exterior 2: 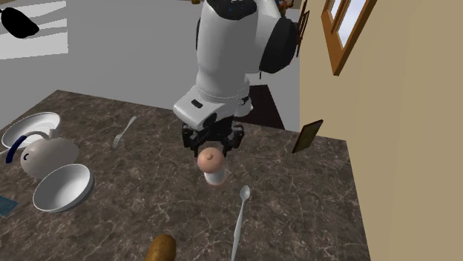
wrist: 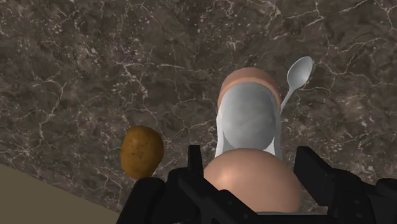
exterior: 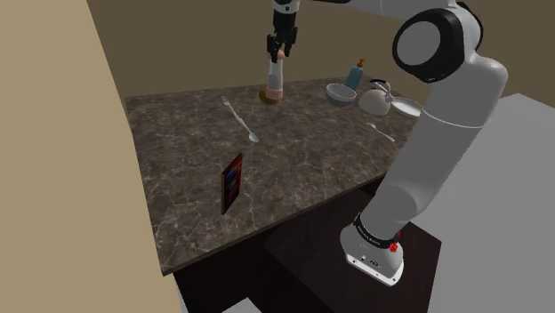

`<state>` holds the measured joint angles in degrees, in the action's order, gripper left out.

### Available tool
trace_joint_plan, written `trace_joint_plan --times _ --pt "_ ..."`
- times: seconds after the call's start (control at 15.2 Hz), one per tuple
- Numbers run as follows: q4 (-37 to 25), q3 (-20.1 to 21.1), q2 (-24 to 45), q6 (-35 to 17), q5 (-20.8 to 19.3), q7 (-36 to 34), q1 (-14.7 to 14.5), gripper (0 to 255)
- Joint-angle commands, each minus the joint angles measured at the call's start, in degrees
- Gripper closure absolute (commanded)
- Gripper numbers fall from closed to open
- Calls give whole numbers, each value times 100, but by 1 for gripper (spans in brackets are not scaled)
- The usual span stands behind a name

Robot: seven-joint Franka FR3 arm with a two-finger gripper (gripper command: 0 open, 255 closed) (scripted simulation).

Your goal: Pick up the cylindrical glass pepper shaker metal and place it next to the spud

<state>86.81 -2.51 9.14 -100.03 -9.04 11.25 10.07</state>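
Pepper shaker (wrist: 249,124): a pale cylinder with copper-coloured caps at both ends. It hangs upright under the gripper (exterior 2: 211,145), over the far part of the dark marbled counter (exterior: 311,173), and appears lifted clear of the surface.

Gripper: the two black fingers are closed part-way and clasp the shaker at its upper end, one on each side of the top cap. The hold looks centred in the wrist view.

Spud (wrist: 141,151): lies on the counter close to the shaker. In the second exterior view it is nearer the camera and to the left. The stone between the two is bare.

Spoon (exterior 2: 239,216): lies on the counter on the shaker's other side, its bowl end close to the shaker.

Handling, as a judgement:
- The body is rigid and probably light.
- If it is glass, it is smooth and breakable, so it could slip through the pads or crack if knocked.
- The grip is high up, so the base could swing during travel.
- A hold lower on the straight wall would be steadier than one at the cap.
- It is tall and narrow, so it should be set down squarely to avoid toppling.
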Motion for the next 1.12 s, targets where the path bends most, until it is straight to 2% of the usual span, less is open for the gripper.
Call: trace_joint_plan --times 0.0,0.33,0.59,1.06 --pt "-380 -64 396 -45 41 160 98 255" --pt "-1882 -154 1627 179 174 500 332 255" --pt "-3615 -181 2840 669 286 744 537 255" --pt "-2667 -176 2597 -30 258 655 520 255"
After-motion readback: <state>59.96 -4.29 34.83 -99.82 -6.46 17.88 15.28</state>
